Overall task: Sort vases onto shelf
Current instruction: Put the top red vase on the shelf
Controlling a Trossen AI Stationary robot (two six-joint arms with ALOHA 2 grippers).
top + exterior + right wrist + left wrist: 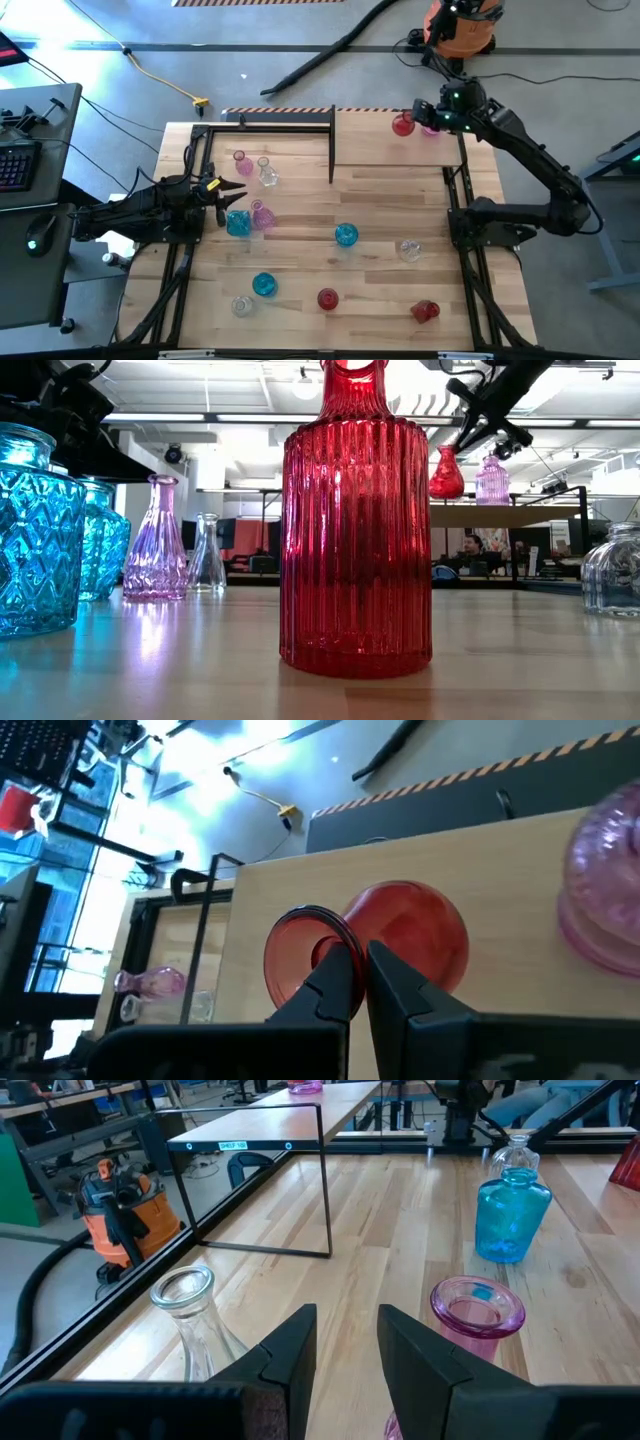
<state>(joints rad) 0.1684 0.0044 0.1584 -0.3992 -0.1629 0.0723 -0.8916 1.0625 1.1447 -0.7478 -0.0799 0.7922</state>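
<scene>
the shelf (380, 140) stood at the table's twelve to one o'clock, its plywood top carrying a pink vase (431, 127) already set down near the right end. beside that one, toward nine o'clock, the right gripper (418, 118) held a red vase (403, 125) by the lip, jaws pinched shut on the rim; in the right wrist view the red vase (400, 935) sat at the shelf board with the fingers clamped on its mouth. whether its base rested fully on the board could not be told.

the left gripper (232, 190) hung at nine o'clock of the table, jaws parted and holding nothing, just over a blue vase (238, 223) and a second pink vase (263, 217) that stood touching or nearly so. in the left wrist view its fingers (290, 1355) framed the gap between a clear vase (190, 1305) and the pink vase's mouth (476, 1306).

by my reading the job was in its early part: one vase placed, one in the act of placing. left on the table were about ten: a small pink vase (240, 158) and clear one (267, 175) at eleven o'clock, a blue vase (346, 235) at centre, a clear one (409, 249) toward four, then along six o'clock a blue (264, 285), a clear (241, 305), a red (327, 298) and another red (425, 311).
</scene>
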